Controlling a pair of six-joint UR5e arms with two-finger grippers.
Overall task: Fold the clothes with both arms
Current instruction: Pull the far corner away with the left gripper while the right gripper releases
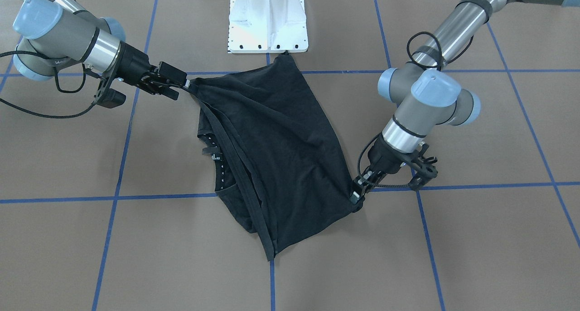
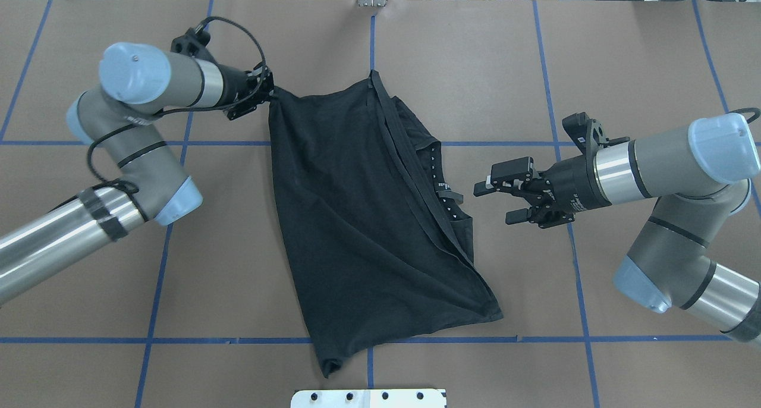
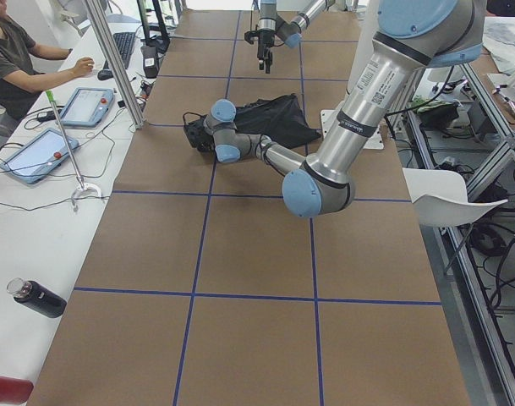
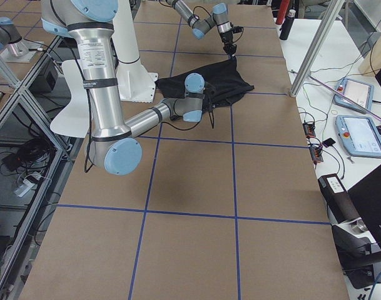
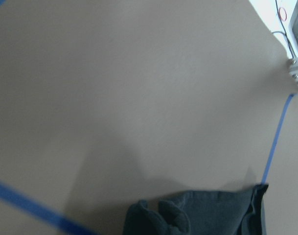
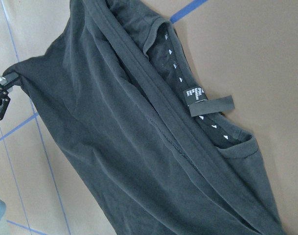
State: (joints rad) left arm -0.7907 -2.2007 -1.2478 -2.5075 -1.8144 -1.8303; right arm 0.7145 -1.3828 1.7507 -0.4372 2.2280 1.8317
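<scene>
- Nearest the white pedestal base [image 2: 368, 398], the black soft-fabric short-sleeved T-shirt [image 2: 357, 217] begins. It lies loosely doubled on the brown table [image 2: 624, 69], long axis running away from the robot.
- Midway out, the right gripper [image 2: 492, 204] hovers with jaws apart and empty, just beside the collar edge (the shirt lies to its left).
- Farthest out, the left gripper [image 2: 266, 93] is clamped on the shirt's far-left corner.

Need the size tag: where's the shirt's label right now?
Right wrist view: the label lies at the shirt's open collar, on the side facing the right gripper.
</scene>
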